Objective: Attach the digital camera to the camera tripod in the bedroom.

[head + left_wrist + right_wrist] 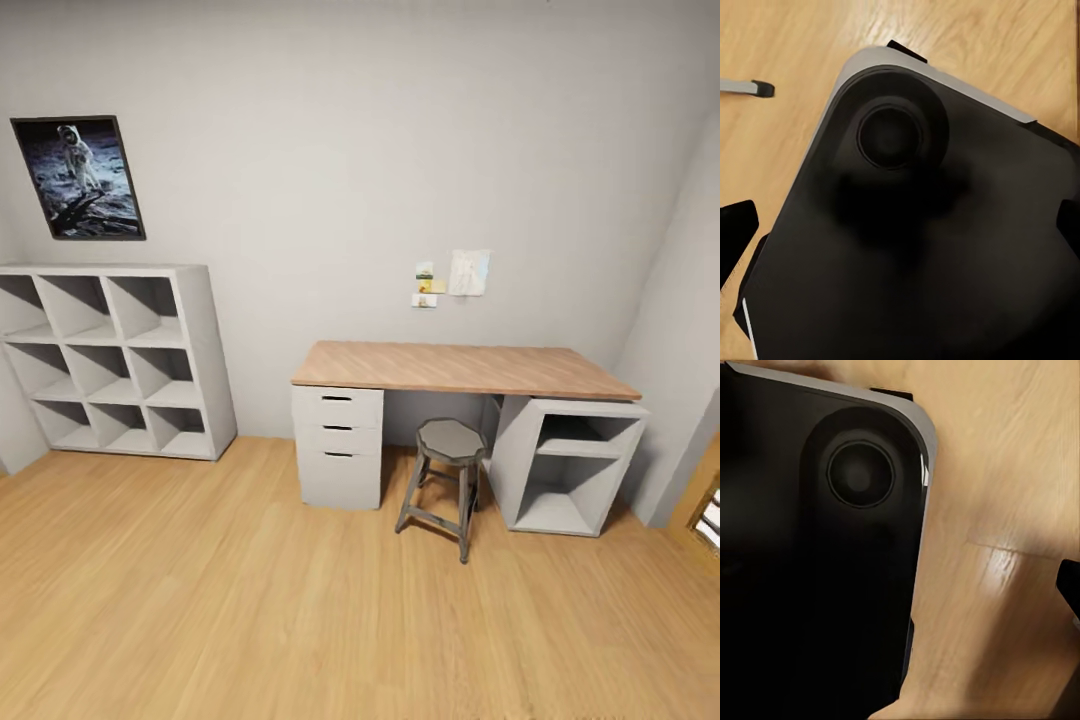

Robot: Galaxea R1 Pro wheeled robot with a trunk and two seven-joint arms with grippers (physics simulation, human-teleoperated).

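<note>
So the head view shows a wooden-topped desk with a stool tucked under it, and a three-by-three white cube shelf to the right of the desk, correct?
Not quite. In the head view the white cube shelf stands to the left of the desk, against the wall under the astronaut picture. The rest holds: the desk has a wooden top, and the stool sits partly under it.

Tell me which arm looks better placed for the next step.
Left, tentatively: its wrist view catches a silver-grey bar with black tip on the wood floor, possibly a tripod foot, beside the robot's base.
</note>
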